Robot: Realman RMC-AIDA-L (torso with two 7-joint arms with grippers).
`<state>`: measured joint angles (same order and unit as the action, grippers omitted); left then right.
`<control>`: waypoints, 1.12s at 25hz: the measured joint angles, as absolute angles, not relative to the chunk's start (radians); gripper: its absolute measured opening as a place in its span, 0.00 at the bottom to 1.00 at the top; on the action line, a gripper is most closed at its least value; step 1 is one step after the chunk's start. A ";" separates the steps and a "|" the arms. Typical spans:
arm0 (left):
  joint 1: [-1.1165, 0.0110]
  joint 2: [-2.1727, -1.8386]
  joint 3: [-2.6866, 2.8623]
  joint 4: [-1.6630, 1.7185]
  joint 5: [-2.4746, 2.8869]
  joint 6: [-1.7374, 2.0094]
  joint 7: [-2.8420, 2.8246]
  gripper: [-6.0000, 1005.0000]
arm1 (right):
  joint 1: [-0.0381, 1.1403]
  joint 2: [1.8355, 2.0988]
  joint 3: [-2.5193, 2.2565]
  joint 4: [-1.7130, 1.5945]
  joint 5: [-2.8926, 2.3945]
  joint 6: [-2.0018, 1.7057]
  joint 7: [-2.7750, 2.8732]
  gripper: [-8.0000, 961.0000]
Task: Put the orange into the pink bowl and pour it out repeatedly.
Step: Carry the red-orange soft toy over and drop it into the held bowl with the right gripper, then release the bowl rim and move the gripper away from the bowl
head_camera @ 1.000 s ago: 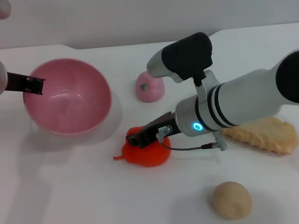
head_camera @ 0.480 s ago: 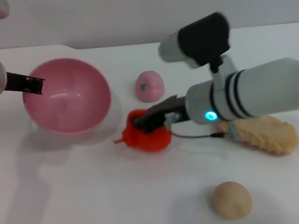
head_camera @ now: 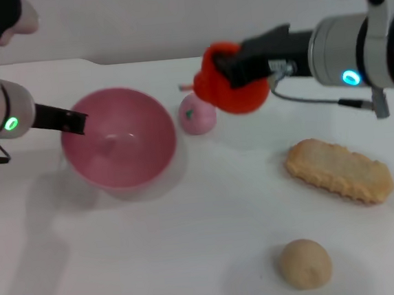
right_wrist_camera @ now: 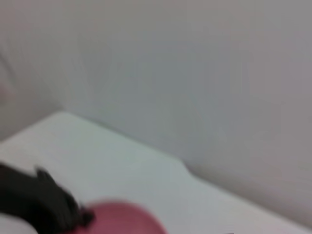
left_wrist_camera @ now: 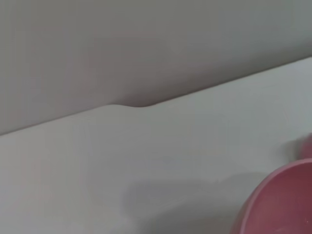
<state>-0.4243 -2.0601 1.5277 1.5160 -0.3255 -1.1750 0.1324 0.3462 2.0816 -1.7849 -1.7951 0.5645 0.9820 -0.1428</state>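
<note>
From my head camera, my right fingers [head_camera: 226, 70] are closed around the orange [head_camera: 235, 82]. I hold it up in the air, off the white worktop [head_camera: 192, 244]. The orange is at about 2 o'clock from the pink bowl [head_camera: 121, 137], and well apart from it. A small pale pink fruit [head_camera: 197, 113] with a green spot sits on the worktop, just beside the bowl at its 3 o'clock. The orange hangs right by it, at its 1 o'clock.

My left fingers [head_camera: 72, 122] pinch the bowl's rim at the bowl's 9 o'clock side. The bowl looks tipped a bit, with its open side up.

A long bumpy biscuit [head_camera: 339, 170] lies at 4 o'clock from the orange. A beige ball [head_camera: 304, 263] sits near the front edge, at 7 o'clock from the biscuit.

From my left wrist camera, I see only a curved bit of the pink bowl [left_wrist_camera: 278, 200], the worktop and a grey wall [left_wrist_camera: 146, 44].

From my right wrist camera, things are blurry. I see a pink patch that is the bowl [right_wrist_camera: 122, 217], with a dark shape touching it. I cannot tell what the dark shape is.
</note>
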 joint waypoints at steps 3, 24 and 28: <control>-0.424 -2.060 1.528 1.516 -0.325 -1.175 0.132 0.18 | 0.349 2.082 -1.795 -1.863 0.546 0.998 -0.134 0.08; -0.514 -2.064 1.665 1.437 -0.465 -1.155 0.129 0.19 | 0.395 2.076 -1.884 -1.711 0.584 0.924 -0.109 0.18; -0.515 -2.064 1.674 1.437 -0.477 -1.157 0.129 0.20 | 0.388 2.077 -1.884 -1.711 0.583 0.896 -0.112 0.30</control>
